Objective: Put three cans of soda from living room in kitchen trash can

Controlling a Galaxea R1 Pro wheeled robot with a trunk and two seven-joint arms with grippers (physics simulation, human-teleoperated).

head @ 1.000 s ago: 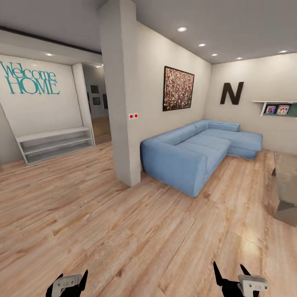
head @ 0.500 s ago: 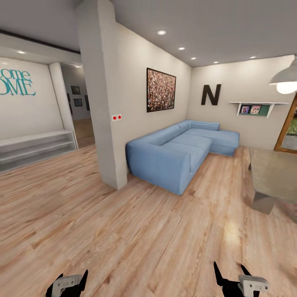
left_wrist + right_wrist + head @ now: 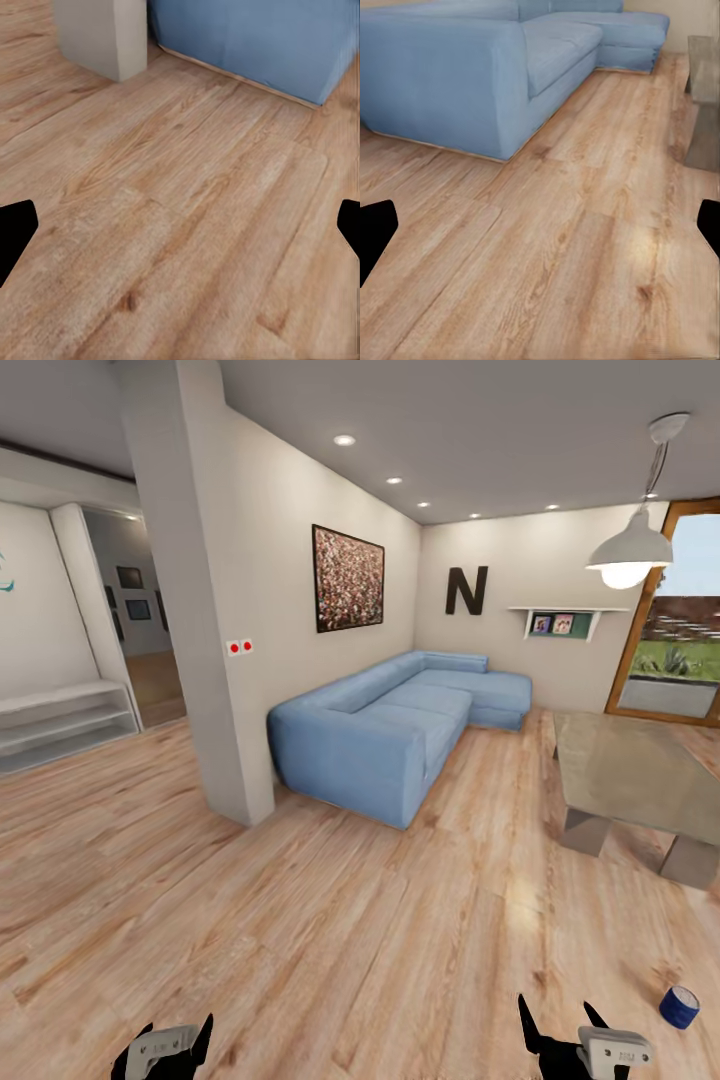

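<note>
Facing blue sofa (image 3: 400,725), glass table (image 3: 630,770), both end effectors empty, spread

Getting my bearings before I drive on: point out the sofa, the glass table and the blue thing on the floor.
sofa (image 3: 385,735), head view: on the front seat cushion.
glass table (image 3: 625,765), head view: on the bare top.
blue thing on the floor (image 3: 680,1007), head view: on its side; too small to tell what it is.
</note>
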